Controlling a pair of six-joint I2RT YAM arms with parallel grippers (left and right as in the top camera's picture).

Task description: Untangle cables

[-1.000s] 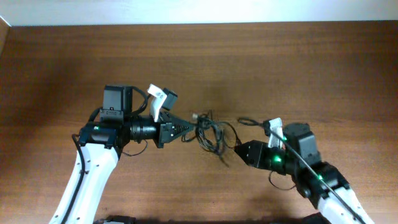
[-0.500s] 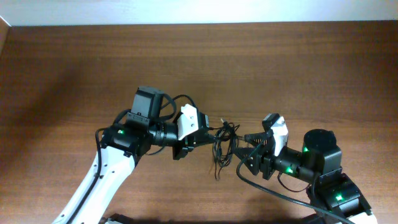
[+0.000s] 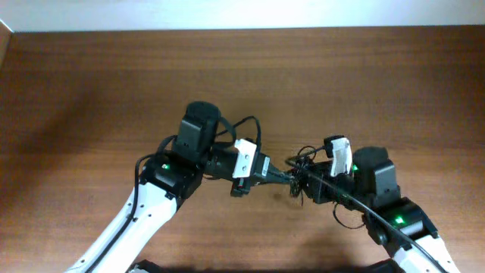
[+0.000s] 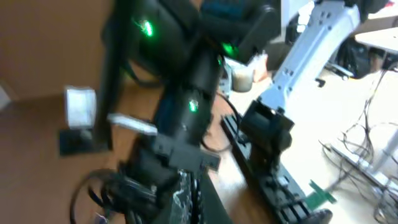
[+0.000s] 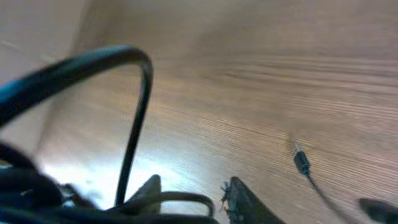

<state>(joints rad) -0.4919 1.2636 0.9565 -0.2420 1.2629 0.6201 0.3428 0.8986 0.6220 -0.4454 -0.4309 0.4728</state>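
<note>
The cables (image 3: 300, 168) are a small tangle of thin black wires held well above the brown table (image 3: 91, 91), between my two grippers. My left gripper (image 3: 286, 177) reaches in from the left and is shut, its tips at the tangle's left side. In the left wrist view its fingers (image 4: 198, 186) press together beside the blurred cables (image 4: 115, 190). My right gripper (image 3: 309, 184) meets the tangle from the right. In the right wrist view its jaws (image 5: 194, 198) stand apart with a cable loop (image 5: 186, 198) lying across the gap. A loose plug end (image 5: 301, 162) hangs over the wood.
The white wall strip (image 3: 242, 14) runs along the table's far edge. The two arms nearly touch at the centre. Beyond the table's edge, the left wrist view shows the right arm (image 4: 193, 93), a black base (image 4: 273, 180) and a pale desk with wires (image 4: 367, 149).
My left gripper has carried the tangle to the right and nearer. The right gripper has barely moved, and its jaws have narrowed since half a second ago.
</note>
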